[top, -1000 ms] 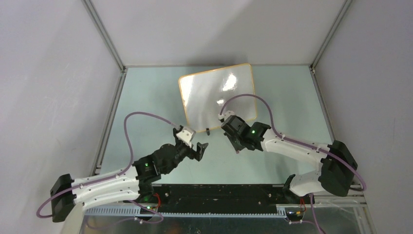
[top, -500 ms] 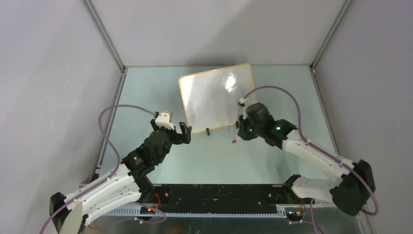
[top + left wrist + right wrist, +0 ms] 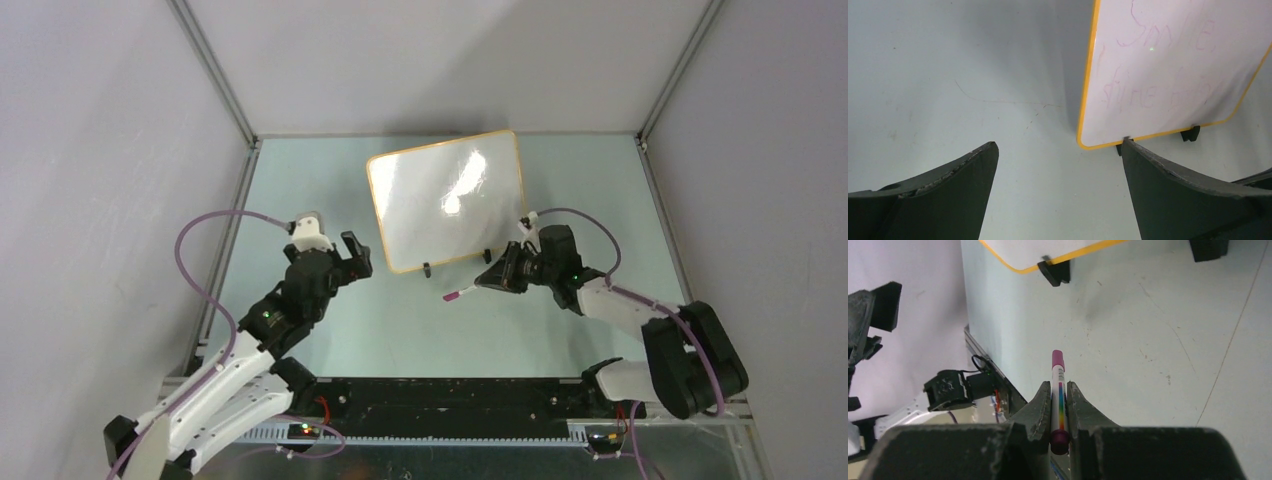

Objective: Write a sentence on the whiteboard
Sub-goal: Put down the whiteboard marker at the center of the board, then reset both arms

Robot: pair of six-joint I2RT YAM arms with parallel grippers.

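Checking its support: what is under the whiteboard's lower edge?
Two black clip feet prop the whiteboard on the table; whatever lies behind it is hidden by the board.

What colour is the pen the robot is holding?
Slim white marker pen with magenta cap and rainbow stripe; right wrist view.

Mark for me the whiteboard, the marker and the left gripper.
Whiteboard [image 3: 445,200], top view, middle of its white face.
Marker [image 3: 1058,371], right wrist view, barrel just below the cap.
Left gripper [image 3: 1059,145], left wrist view, midway between its open fingertips.
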